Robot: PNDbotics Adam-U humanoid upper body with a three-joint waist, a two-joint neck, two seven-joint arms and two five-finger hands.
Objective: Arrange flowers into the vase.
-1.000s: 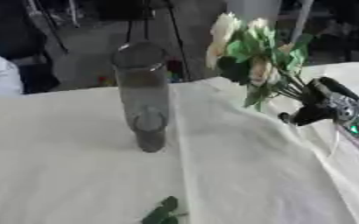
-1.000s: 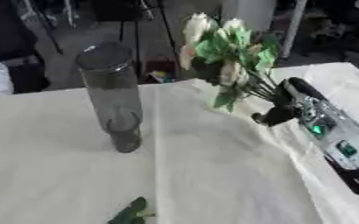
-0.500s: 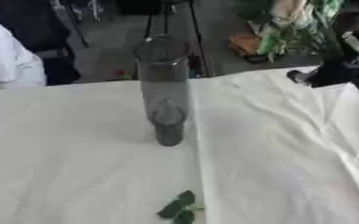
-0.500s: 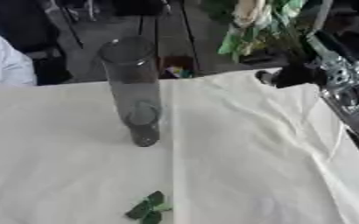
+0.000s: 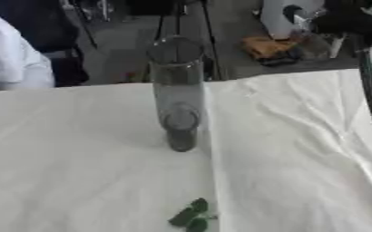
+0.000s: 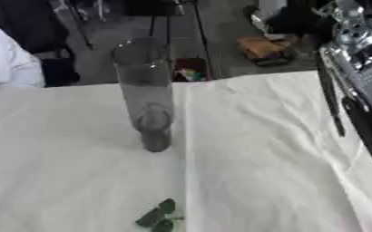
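A tall clear glass vase (image 5: 176, 95) stands upright on the white tablecloth (image 5: 78, 181), a little left of the middle, with nothing in it. My right hand (image 6: 344, 18) is high at the top right corner, well right of and above the vase mouth, shut on the flower bunch. Only the bunch's dark stems (image 6: 330, 97) show, hanging down over the cloth's right side; the blossoms are cut off by the top edge. A small sprig of green leaves (image 5: 189, 215) lies loose on the cloth in front of the vase. My left hand shows in neither view.
My right forearm (image 6: 368, 86) runs down the right edge. The table's far edge lies just behind the vase; beyond it is dark floor with an orange object (image 5: 270, 47) and stand legs. A person's white sleeve (image 5: 11, 61) is at the far left.
My right hand has lifted the bunch upward, so the blossoms have left the top of the picture and only stems remain. The camera has tilted too, shifting the vase in view.
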